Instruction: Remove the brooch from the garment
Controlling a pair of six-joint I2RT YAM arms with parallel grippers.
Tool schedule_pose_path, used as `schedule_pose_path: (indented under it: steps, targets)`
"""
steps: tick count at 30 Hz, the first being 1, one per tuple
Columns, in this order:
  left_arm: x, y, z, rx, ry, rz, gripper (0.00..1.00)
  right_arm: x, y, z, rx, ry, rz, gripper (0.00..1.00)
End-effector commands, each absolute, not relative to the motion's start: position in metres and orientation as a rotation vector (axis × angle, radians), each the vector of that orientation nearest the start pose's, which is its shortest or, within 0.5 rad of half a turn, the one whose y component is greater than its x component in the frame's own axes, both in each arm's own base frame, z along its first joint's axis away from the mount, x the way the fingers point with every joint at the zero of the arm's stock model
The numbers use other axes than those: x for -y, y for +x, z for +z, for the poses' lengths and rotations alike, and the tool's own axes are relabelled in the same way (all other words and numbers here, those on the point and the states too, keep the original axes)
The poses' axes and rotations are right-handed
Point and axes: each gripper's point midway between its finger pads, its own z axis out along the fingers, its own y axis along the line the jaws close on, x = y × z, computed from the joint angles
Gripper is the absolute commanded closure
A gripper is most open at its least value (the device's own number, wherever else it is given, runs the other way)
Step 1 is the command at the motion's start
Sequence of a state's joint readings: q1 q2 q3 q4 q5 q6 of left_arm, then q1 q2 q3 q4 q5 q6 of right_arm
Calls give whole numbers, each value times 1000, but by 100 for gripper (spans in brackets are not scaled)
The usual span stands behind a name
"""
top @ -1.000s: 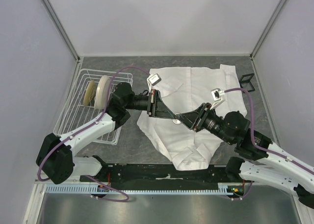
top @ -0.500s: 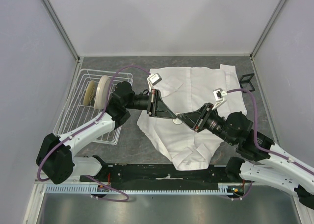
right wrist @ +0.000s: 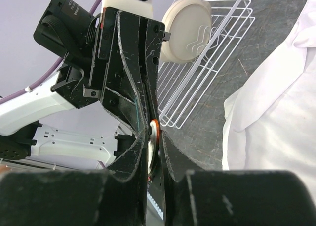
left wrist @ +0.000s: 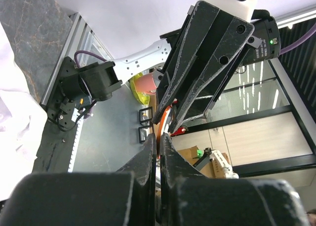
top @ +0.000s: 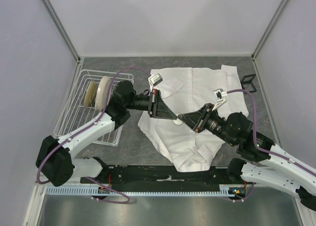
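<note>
The brooch (top: 177, 121), a tiny disc with an orange rim and a pale face, is pinched between both grippers high above the white shirt (top: 207, 90). My left gripper (top: 173, 118) reaches in from the left and is shut on the brooch's edge (left wrist: 159, 127). My right gripper (top: 181, 119) comes from the right, tip to tip with the left, and is shut on the same disc (right wrist: 153, 144). In the left wrist view my left gripper (left wrist: 159, 136) faces the right one. In the right wrist view my right gripper (right wrist: 153, 132) faces the left one. The shirt lies spread on the grey table, its cloth showing in both wrist views (left wrist: 15, 112) (right wrist: 276, 97).
A white wire rack (top: 84, 118) stands at the left with cream plates (top: 102, 91) upright in it; it also shows in the right wrist view (right wrist: 212, 63). A small black wire-frame stand (top: 248, 81) sits by the shirt's far right corner. Enclosure walls close in on both sides.
My left gripper stays shut on the brooch at the same spot, and my right gripper has just closed on it. The arms have shifted only very slightly.
</note>
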State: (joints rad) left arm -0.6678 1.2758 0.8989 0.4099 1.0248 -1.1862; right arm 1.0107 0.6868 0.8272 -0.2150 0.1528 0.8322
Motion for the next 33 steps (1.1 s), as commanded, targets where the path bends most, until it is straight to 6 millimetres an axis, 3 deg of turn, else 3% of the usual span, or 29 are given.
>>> schedule_pose_path:
  steps: [1,13,25,33]
  targets:
    - [333,151,349,-1984,447,-2113,98,-266,157,331,-1784,-90,1253,83]
    - [329,155,361,-2020,216,-2164,98,-272,166,311,-1794,-154,1171,83]
    - [329,153,366,-2025,231,-2181,98,-268,162,296,-1801,-265,1104,85]
    - [330,157,366,-2025,205,-2179,98,-268,172,295,-1807,-170,1099,79]
